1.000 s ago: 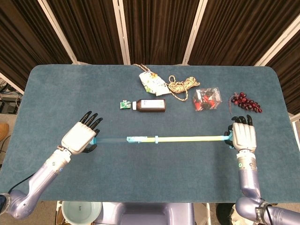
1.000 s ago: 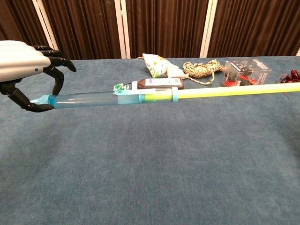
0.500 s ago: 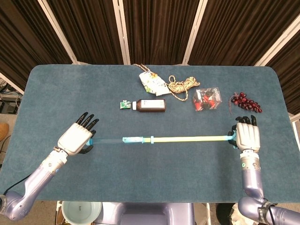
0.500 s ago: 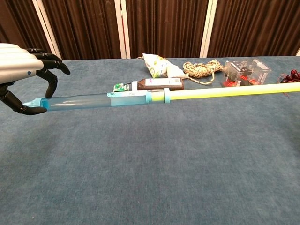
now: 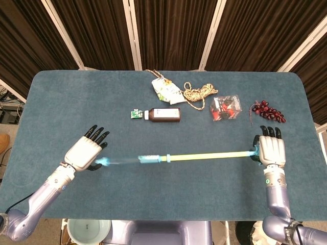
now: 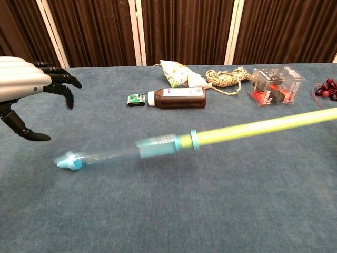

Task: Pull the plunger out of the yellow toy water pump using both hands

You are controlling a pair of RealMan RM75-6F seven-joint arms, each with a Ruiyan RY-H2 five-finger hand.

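- The teal surface (image 5: 61, 102) carries the whole scene; the pump no longer lies level across it. In the chest view it slopes down from the right toward the left, and its left portion is motion-blurred.
- The yellow toy water pump (image 5: 204, 155) runs from mid-surface out to the right robot hand (image 5: 269, 151), which is opening at the far end it held half a second ago. We cannot see how its fingers wrap that end.
- The barrel (image 6: 105, 156), the translucent blue section with a nozzle at its tip, has come free of the left robot hand (image 5: 84, 152). Half a second ago that hand's fingers closed round the tip; now the tip sits below and apart from them.
- The left robot hand is empty, fingers (image 6: 59, 81) spread and slightly curled, hovering above the surface.
- We judge the plunger to be drawn out a good way but not separated: the blue section joins the yellow tube at the collar (image 6: 192, 139).
- Meaning for the task: the two-handed pull is done and the pump is being released.
- The brown bottle (image 5: 164, 115), rope coil (image 5: 196, 94) and clear box (image 5: 226, 108) lie well behind, uninvolved.
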